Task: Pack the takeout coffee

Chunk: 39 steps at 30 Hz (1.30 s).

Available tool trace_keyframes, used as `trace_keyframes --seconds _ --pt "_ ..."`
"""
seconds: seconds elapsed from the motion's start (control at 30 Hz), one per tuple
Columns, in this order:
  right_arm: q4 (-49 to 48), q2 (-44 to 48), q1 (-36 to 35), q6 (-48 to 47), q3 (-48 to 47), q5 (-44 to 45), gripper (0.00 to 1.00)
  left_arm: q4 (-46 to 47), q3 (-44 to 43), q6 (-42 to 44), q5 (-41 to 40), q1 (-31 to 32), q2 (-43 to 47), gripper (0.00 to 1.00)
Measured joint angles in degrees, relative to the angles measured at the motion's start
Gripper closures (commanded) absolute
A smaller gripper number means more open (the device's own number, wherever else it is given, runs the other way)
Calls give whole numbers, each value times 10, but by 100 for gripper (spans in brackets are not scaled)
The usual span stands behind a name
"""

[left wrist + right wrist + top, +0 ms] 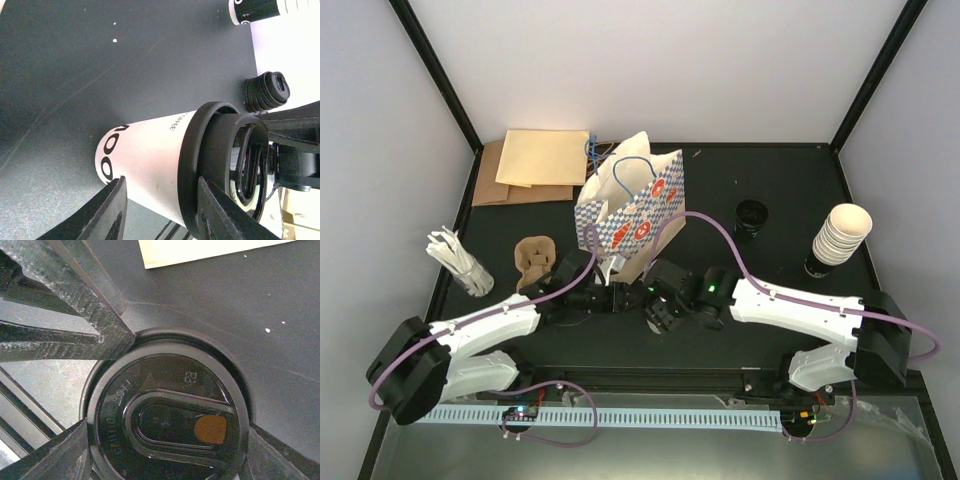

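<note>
The takeout coffee is a cream-white cup (145, 155) with black print, and a black lid (192, 165) sits on its rim. From above, the lid (170, 415) fills the right wrist view. My right gripper (167, 442) is part open around it, with a finger touching the rim on each side. My left gripper (161, 179) is open beside the cup wall. One of its fingers (112, 210) is low on the cup and the other is at the lid rim. In the top view both grippers, left (620, 298) and right (660, 305), meet at the table's centre and hide the cup.
The blue-checked paper bag (630, 215) stands open just behind the grippers. A stack of black lids (752, 215) and a stack of cream cups (840, 235) sit to the right. A cardboard carrier (532, 255), a cup of white sticks (460, 262) and brown paper bags (535, 165) are on the left.
</note>
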<state>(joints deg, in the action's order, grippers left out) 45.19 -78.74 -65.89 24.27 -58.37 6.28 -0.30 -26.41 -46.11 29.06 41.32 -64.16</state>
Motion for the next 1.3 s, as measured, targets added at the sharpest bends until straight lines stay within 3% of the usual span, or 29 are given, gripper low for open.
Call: trace_keyframes --seconds 0.87,1.07,1.3 --pt "33 -30 -12 17 -27 20 29 38 5 -50 9 5 -37 66" --pt "39 -35 -12 16 -35 21 29 17 5 -51 -34 19 -8 60" --pt "28 -33 -19 -4 -35 12 29 -54 6 -49 -70 25 51 40"
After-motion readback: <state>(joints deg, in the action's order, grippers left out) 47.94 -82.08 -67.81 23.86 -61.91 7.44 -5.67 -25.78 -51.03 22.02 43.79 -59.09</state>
